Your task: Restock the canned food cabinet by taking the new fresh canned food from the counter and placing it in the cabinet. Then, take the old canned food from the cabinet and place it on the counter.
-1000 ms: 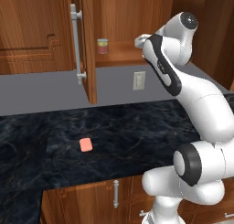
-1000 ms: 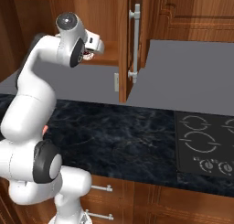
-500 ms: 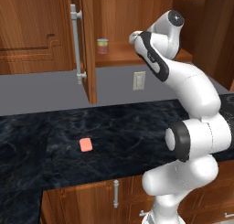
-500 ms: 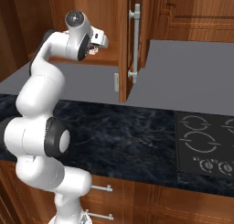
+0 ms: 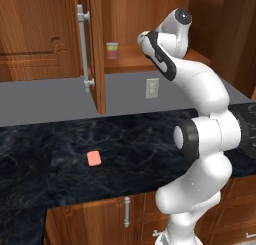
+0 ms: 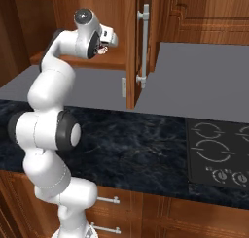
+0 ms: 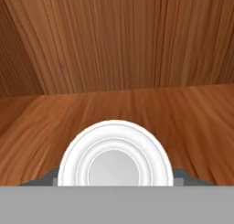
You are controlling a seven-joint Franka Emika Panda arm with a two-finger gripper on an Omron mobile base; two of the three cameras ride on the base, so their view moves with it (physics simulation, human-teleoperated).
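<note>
The claw [image 6: 103, 48] is clamped on the new fresh canned food [image 7: 115, 155] inside the cabinet [image 5: 150, 19], above the shelf, the can's long axis pointing at the back wall.

No readable text, label or number anywhere.

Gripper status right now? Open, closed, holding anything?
Gripper: shut on the new fresh canned food, held over the shelf inside the cabinet.
</note>
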